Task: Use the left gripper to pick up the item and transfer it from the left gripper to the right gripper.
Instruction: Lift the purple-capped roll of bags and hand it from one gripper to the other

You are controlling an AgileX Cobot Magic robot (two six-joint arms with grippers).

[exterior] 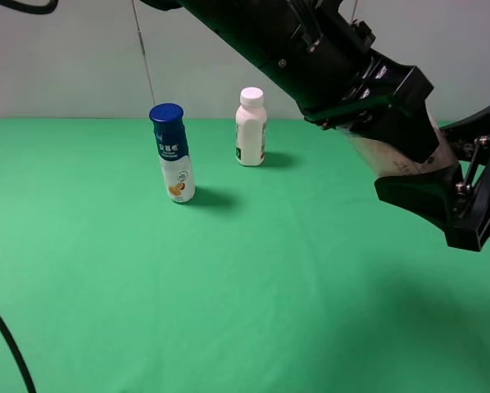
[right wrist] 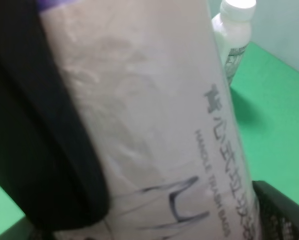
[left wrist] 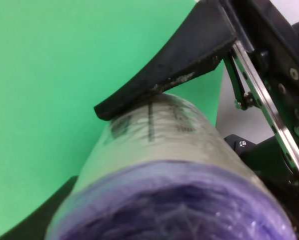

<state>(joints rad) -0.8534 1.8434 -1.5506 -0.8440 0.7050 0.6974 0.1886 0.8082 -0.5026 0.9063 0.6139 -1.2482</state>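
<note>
1. Green table (exterior: 229,311). The work surface; it bears only the two bottles listed below.

2. Left gripper (left wrist: 89,160), on its black arm reaching across the high view towards the right side. We find its jaws pinching the item, one finger lying along the wrapper and the other under it.

3. Right gripper (exterior: 442,168), at the right edge of the high view. Its wedge fingers stand either side of the item's far end. We cannot tell whether they press on it or only flank it.

4. The item (exterior: 405,155). A cream printed roll with a purple end, held in the air well above the table, between the two grippers.

5. Blue-capped bottle (exterior: 172,155) and white-capped bottle (exterior: 251,127). Both stand upright on the table, near each other and well apart from the grippers.

Progress, as we judge it: the pick-up is done and the item has been brought to the meeting point. What is left is a firm hold by the right gripper, then release by the left.
</note>
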